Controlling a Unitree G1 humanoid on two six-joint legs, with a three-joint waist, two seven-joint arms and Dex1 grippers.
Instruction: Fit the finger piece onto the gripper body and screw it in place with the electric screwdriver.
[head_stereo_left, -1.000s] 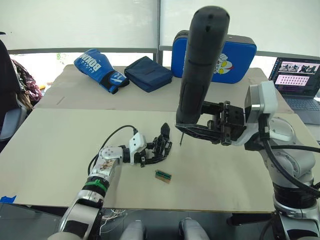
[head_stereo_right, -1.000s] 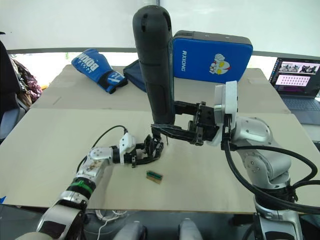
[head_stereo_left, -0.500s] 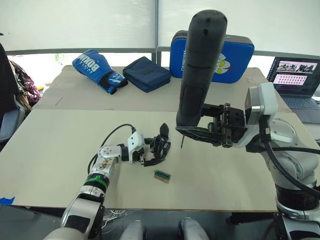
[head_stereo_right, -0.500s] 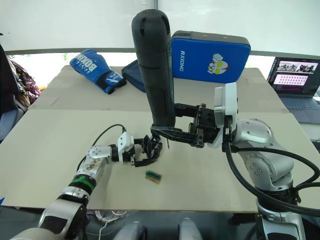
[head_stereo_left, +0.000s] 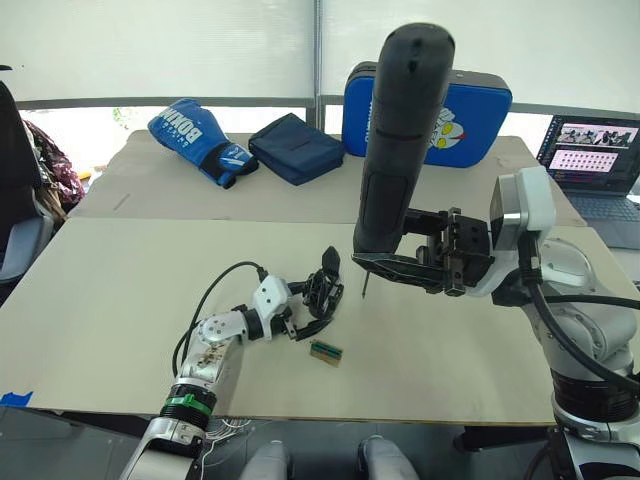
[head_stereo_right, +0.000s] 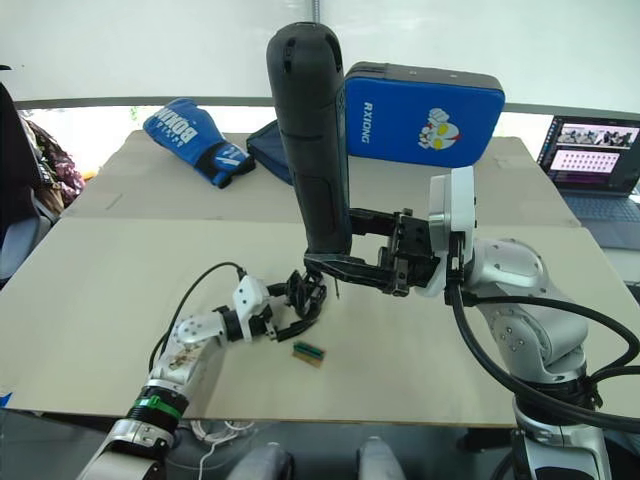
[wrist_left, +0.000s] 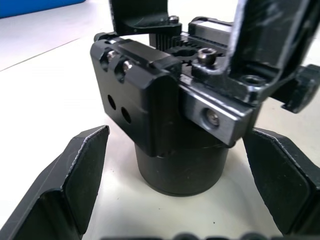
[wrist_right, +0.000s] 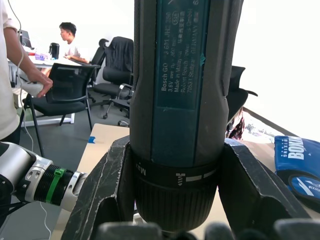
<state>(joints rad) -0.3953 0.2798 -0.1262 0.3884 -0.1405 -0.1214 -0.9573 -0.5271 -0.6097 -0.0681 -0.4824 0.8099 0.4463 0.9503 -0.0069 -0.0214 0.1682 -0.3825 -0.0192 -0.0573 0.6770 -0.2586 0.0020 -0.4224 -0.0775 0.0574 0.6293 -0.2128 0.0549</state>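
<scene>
The gripper body (head_stereo_left: 322, 292) stands on the beige table (head_stereo_left: 120, 300), a small black block on a round base (wrist_left: 180, 170) with screws and metal parts. My left gripper (head_stereo_left: 306, 312) is open, one finger (wrist_left: 75, 175) on each side of the base and apart from it. Black pointed fingers (head_stereo_left: 330, 262) rise from the body; I cannot tell the finger piece apart from them. My right gripper (head_stereo_left: 388, 262) is shut on the electric screwdriver (head_stereo_left: 400, 140), held upright. Its thin bit (head_stereo_left: 363, 285) points down just right of the body.
A tiny green-and-brown block (head_stereo_left: 326, 351) lies just in front of the body. At the back lie a blue boxing glove (head_stereo_left: 200, 138), a navy pouch (head_stereo_left: 295, 146) and a blue pad (head_stereo_left: 470, 105). A laptop (head_stereo_left: 600, 160) sits far right. People and office chairs (wrist_right: 75, 80) show behind.
My left forearm has swung toward the table's near edge, while its gripper stays around the gripper body. The screwdriver has barely moved.
</scene>
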